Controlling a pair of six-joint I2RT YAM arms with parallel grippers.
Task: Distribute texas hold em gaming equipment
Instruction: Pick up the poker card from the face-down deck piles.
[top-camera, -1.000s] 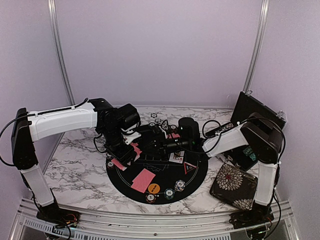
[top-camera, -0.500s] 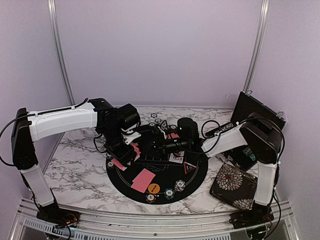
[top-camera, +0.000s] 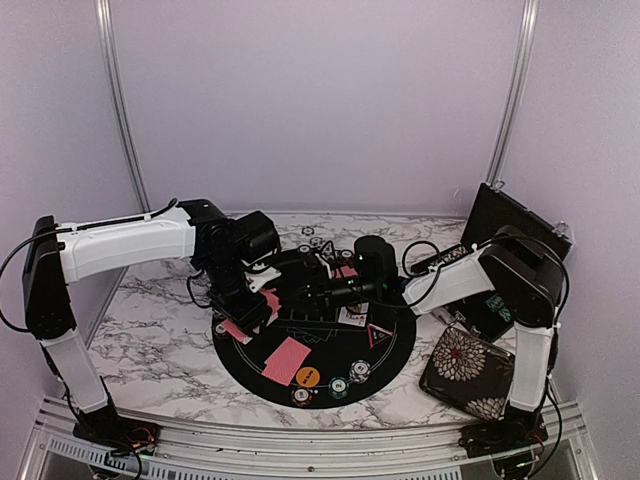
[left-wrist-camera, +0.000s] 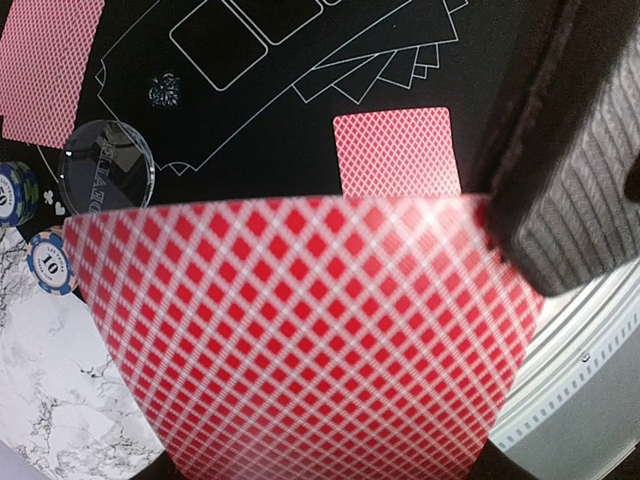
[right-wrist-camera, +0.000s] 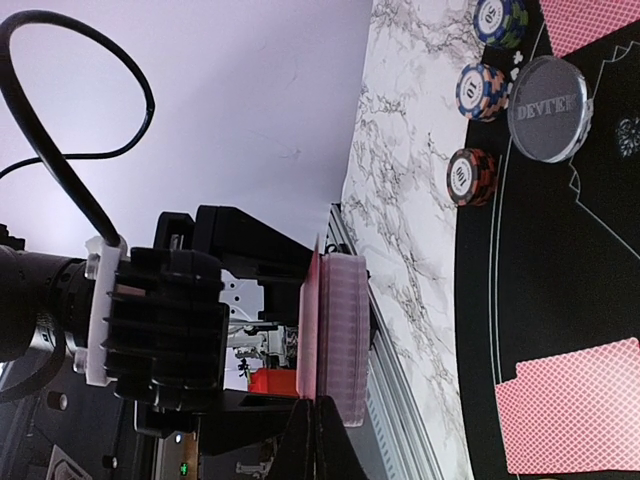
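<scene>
Pack (right-wrist-camera: 346, 340) stands on edge just ahead of my right gripper (right-wrist-camera: 308, 440), pinched shut on its front card (right-wrist-camera: 311, 320) (left gripper (top-camera: 250, 300) clamps the pack).

Pink-red-backed deck (left-wrist-camera: 300, 340), diamond-patterned, raised clear of the black mat (top-camera: 330, 352) (edge-on in the right wrist view). Several cards lie face down on the mat. Striped chip stacks (top-camera: 339, 386) and an orange disc (top-camera: 308, 377) line its near rim. The red-edged triangle (top-camera: 377, 334) lies further right.
</scene>
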